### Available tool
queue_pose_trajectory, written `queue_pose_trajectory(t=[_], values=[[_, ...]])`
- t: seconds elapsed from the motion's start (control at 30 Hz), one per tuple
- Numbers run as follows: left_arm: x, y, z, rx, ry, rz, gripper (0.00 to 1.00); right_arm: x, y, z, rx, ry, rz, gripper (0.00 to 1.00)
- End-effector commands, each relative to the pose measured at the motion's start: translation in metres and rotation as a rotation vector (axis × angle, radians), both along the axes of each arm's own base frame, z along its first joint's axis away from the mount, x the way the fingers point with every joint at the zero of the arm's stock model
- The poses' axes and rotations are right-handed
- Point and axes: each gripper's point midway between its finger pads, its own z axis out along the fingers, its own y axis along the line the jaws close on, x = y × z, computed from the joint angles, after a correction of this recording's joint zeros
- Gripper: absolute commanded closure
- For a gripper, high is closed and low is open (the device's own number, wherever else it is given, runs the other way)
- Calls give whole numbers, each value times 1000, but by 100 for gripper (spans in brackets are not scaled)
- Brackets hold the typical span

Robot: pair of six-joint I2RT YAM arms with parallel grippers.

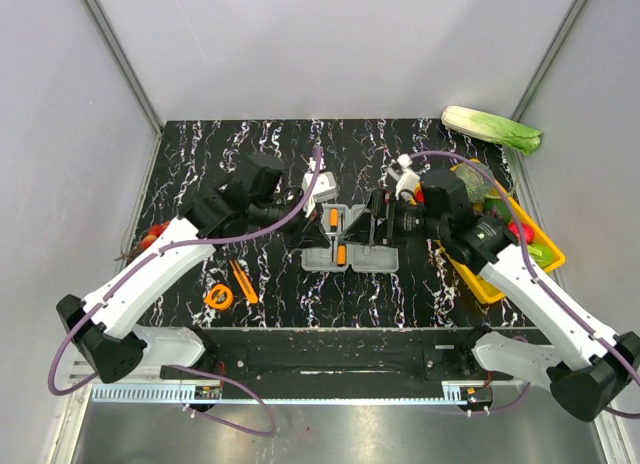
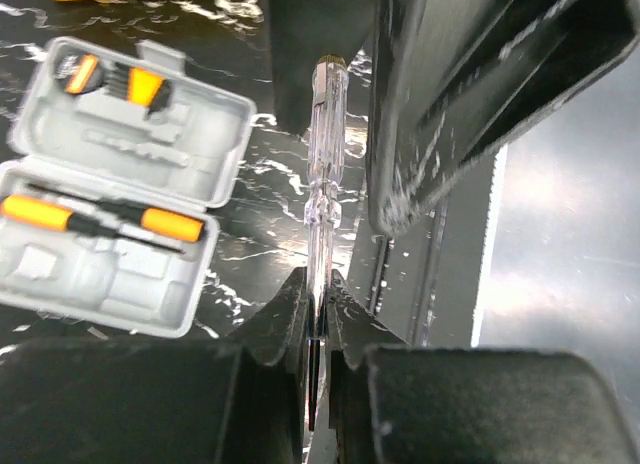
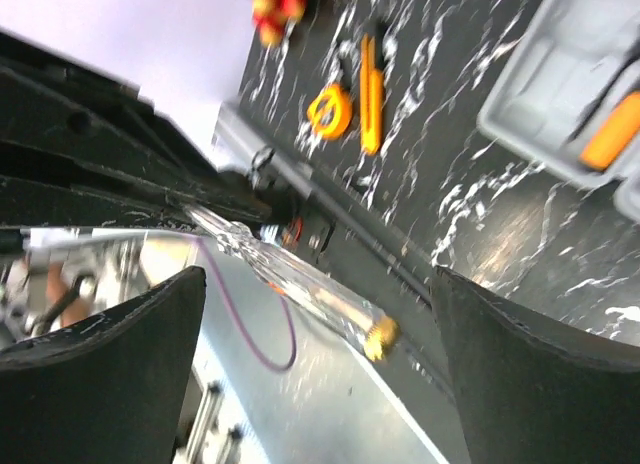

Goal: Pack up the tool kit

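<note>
Left gripper (image 2: 318, 294) clamped on clear screwdriver (image 2: 325, 154), held up over the open case (image 2: 190, 119). Right gripper (image 3: 315, 284): jaws apart, empty, also over the case. Screwdriver looks light, stiff, slick plastic, likely brittle. Grip at blade end of handle.

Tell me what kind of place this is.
Probably a robot test cell: left arm and right arm bolted at a black marbled table, plain grey walls close around it, and props, a grey case and a cabbage.

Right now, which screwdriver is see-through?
The screwdriver pinched in the left tool. It is clear all along; those in the case have orange handles.
</note>
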Motion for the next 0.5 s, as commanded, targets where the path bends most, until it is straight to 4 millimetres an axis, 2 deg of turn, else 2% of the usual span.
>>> queue_pose_trajectory(t=[0.0, 0.23, 0.3, 0.37, 0.47], values=[[35, 10, 23, -49, -146, 212, 100, 54, -27, 38, 30, -155, -386, 1], [77, 26, 39, -44, -242, 470, 100, 95, -74, 69, 123, -130, -805, 2], [91, 32, 44, -41, -253, 559, 100, 103, -78, 75, 173, -98, -857, 3], [103, 34, 46, -41, -232, 648, 100, 110, -73, 81, 213, -72, -847, 4], [122, 38, 49, -52, -201, 788, 100, 122, -64, 80, 214, -27, -819, 4]])
